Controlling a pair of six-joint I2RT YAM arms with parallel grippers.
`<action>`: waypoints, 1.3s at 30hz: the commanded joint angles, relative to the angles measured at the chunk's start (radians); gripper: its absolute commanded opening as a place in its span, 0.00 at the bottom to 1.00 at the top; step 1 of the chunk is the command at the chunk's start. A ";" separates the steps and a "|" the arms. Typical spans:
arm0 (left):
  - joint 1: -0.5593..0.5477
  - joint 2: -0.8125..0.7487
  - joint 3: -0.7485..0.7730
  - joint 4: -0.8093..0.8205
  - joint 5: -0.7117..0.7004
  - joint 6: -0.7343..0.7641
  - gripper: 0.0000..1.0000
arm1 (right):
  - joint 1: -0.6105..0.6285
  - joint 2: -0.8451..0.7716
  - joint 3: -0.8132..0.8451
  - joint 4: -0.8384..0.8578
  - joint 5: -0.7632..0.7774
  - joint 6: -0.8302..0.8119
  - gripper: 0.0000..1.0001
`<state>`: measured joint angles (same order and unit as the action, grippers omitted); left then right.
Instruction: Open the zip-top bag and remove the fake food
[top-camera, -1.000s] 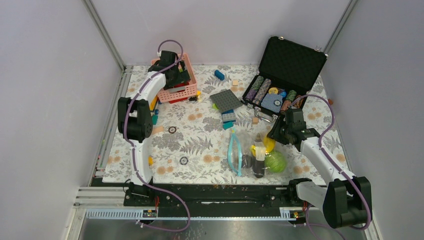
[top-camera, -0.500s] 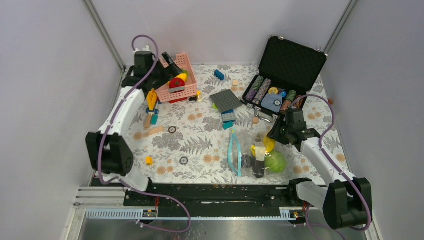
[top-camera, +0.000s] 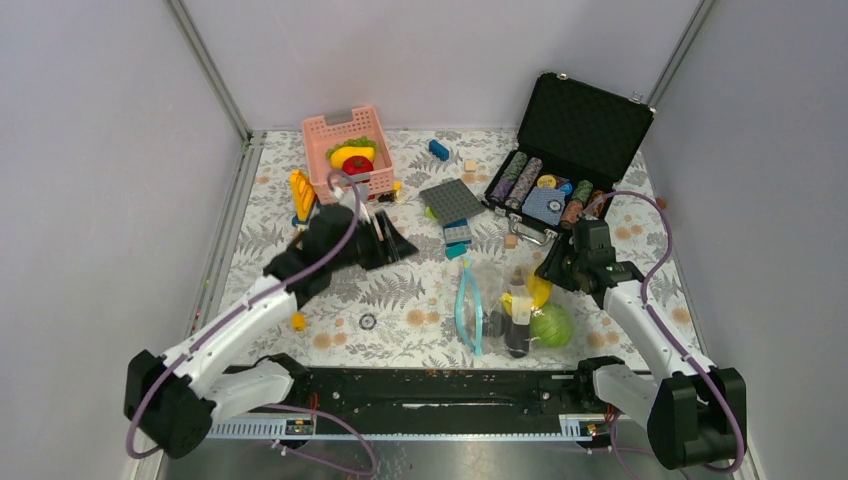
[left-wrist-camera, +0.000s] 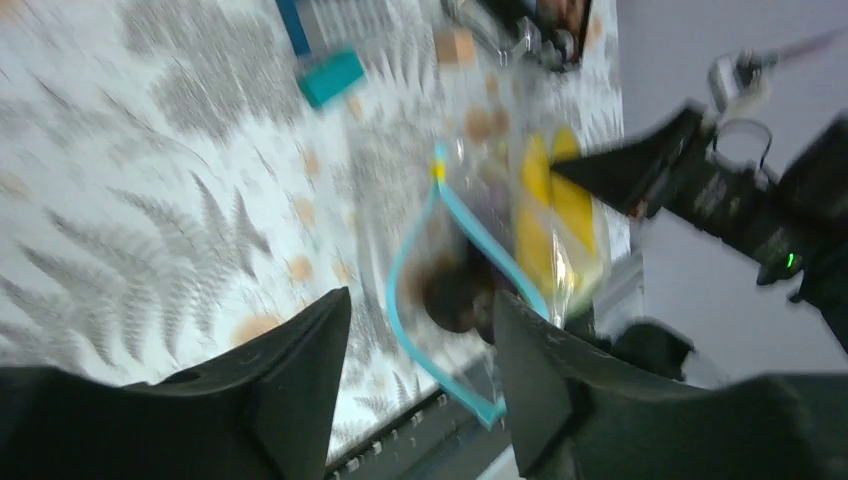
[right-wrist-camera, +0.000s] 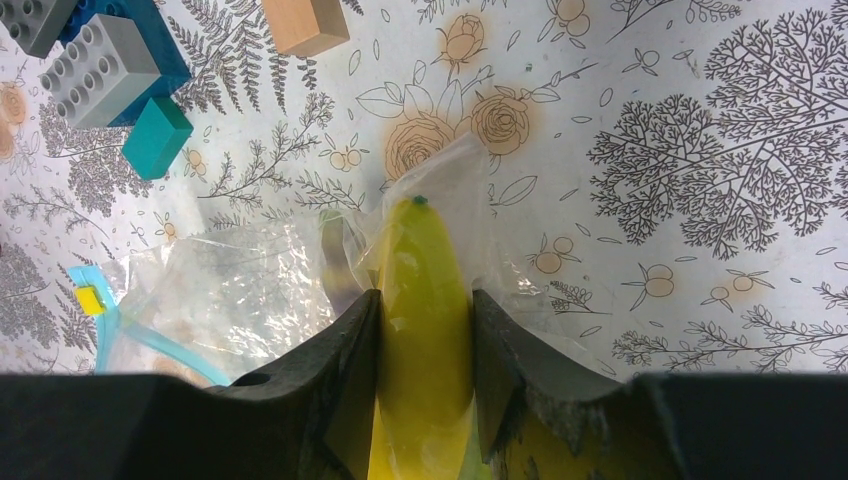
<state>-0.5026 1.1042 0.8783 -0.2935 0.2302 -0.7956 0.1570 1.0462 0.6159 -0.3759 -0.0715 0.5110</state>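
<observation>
Top view: bag (top-camera: 492, 283) lies right of centre, near the table's (top-camera: 400, 300) front edge. Its blue zipper strip (top-camera: 467, 312) is bowed into a narrow loop facing left. A banana (top-camera: 538, 290), a round green cabbage (top-camera: 551, 324) and a dark piece (top-camera: 517, 330) are bunched at its right end. Right gripper (top-camera: 550, 272) sits at the bag's far-right corner. Left gripper (top-camera: 400, 245) hangs over mid-table, pointing right, with bare floral cloth between it and the zipper. A slatted pink basket (top-camera: 345, 130) holding more food is at far left, well apart. An open black case (top-camera: 585, 110) is at far right.

Left wrist view: blurred. The black fingers stand apart, released, with nothing between them. Past them are the zipper loop and the dark piece in the mouth.

Right wrist view: both fingers are clenched on the bag, pinching crinkly clear film tight against the smooth banana, which tapers to a greenish tip. Open cloth lies to the right. A wooden block (right-wrist-camera: 305, 22), studded grey bricks (right-wrist-camera: 95, 65) and a teal block (right-wrist-camera: 158, 137) lie beyond, apart from the bag.
</observation>
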 joint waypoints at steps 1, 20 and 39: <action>-0.191 -0.110 -0.199 0.089 -0.175 -0.158 0.52 | 0.006 -0.034 -0.010 0.005 -0.029 0.003 0.00; -0.649 0.273 -0.089 0.384 -0.343 -0.290 0.32 | 0.006 -0.066 -0.048 0.011 -0.075 0.012 0.00; -0.665 0.512 -0.041 0.467 -0.262 -0.303 0.59 | 0.006 -0.069 -0.081 0.031 -0.103 0.024 0.00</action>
<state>-1.1568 1.6020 0.8036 0.1207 -0.0448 -1.0946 0.1570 0.9928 0.5426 -0.3607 -0.1452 0.5247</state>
